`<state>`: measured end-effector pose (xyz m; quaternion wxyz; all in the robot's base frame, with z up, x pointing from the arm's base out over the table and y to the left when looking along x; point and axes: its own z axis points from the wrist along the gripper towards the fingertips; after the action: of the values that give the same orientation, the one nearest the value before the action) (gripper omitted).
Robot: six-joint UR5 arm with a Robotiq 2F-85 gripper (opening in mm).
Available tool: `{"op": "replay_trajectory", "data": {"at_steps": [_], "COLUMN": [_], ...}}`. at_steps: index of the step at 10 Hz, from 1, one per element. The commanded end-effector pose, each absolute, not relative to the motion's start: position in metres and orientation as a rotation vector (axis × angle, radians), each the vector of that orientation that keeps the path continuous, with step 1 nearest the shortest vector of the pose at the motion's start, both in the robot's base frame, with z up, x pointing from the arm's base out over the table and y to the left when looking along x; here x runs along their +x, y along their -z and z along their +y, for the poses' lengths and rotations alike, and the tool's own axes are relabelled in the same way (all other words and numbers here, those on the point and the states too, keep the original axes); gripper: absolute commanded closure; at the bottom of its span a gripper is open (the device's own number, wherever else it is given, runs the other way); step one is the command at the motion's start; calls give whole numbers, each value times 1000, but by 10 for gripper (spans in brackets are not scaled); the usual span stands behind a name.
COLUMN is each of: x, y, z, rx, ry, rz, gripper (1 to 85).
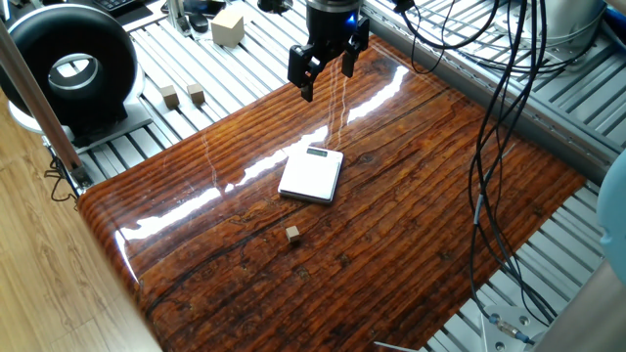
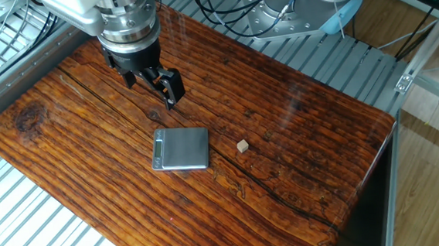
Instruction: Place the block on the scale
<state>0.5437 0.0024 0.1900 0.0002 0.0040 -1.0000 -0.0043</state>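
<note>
The block (image 1: pixel 291 233) (image 2: pixel 242 145) is a tiny tan cube lying on the dark wooden board, a short way from the scale. The scale (image 1: pixel 311 174) (image 2: pixel 180 148) is a thin white plate lying flat mid-board, its small display strip on the edge nearest the gripper. My gripper (image 1: pixel 327 76) (image 2: pixel 152 85) hangs above the board beyond the scale, well away from the block. Its black fingers stand apart, open, with nothing between them.
Two small wooden cubes (image 1: pixel 183 95) and a larger pale cube (image 1: pixel 227 27) lie on the ribbed metal table off the board. A black ring-shaped device (image 1: pixel 68 70) stands at the left. Cables (image 1: pixel 499 117) hang over the board's right side.
</note>
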Motion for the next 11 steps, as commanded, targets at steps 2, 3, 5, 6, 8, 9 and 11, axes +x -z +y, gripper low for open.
{"op": "replay_trajectory", "data": {"at_steps": [2,3,5,6,8,9,11], "x": [566,567,567,567,567,567,567], "y": [-191,-190,-190,-190,-190,-190,-190], "z": [-3,-3,-3,-3,-4,-4,-3], "rx": [-154,-154,-154,-154,-154,-154,-154], "ry": [-31,-31,-31,-31,-36,-36,-31], "rz": [-3225,-3227,-3227,-3227,-3227,-3227,-3227], "gripper": [847,847,847,847,847,847,847]}}
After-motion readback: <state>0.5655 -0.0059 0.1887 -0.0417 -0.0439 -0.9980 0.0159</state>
